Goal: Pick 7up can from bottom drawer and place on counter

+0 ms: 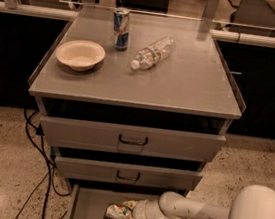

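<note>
Grey metal side walls hem the bottom drawer (78, 210), with open floor showing left of the 7up can (114, 212). The gripper (123, 214) reaches in from the right, up against the can. Whether it clamps it, I cannot tell. The can is silvery and dented. Above, the thin-rimmed counter (191, 83) has open surface on its right.

The pincer (128, 215) was down in the bottom drawer (88, 212), with two drawer fronts (133, 140) jutting just above it. A bowl (80, 54), tall can (121, 28) and bottle (152, 53) crowded the left of the bench (200, 89); its right side lay bare.
</note>
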You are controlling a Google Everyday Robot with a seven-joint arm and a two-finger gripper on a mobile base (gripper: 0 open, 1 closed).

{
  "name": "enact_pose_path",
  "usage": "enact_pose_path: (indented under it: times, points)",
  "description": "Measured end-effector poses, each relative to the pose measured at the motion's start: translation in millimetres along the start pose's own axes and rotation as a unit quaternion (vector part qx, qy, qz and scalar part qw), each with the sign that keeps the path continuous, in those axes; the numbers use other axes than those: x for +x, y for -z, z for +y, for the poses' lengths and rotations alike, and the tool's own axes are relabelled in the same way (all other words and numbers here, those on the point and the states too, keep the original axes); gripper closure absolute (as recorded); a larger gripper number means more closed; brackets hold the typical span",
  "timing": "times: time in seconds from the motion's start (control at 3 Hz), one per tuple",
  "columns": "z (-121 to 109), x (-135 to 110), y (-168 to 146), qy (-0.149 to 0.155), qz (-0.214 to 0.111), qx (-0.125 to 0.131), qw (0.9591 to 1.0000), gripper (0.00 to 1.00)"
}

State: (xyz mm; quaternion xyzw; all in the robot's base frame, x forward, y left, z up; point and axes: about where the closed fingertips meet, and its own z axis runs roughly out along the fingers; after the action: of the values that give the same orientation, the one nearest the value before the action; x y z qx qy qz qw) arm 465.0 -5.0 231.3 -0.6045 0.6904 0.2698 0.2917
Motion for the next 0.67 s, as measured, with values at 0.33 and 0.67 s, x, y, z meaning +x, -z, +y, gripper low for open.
enact_pose_path:
  times: [0.33, 0.67]
  points:
    - [-1, -12, 41, 0.017, -0.014, 0.002, 0.9997, 1.00]
    - [0, -29, 115, 0.049, -0.017, -0.003, 0.9986, 1.00]
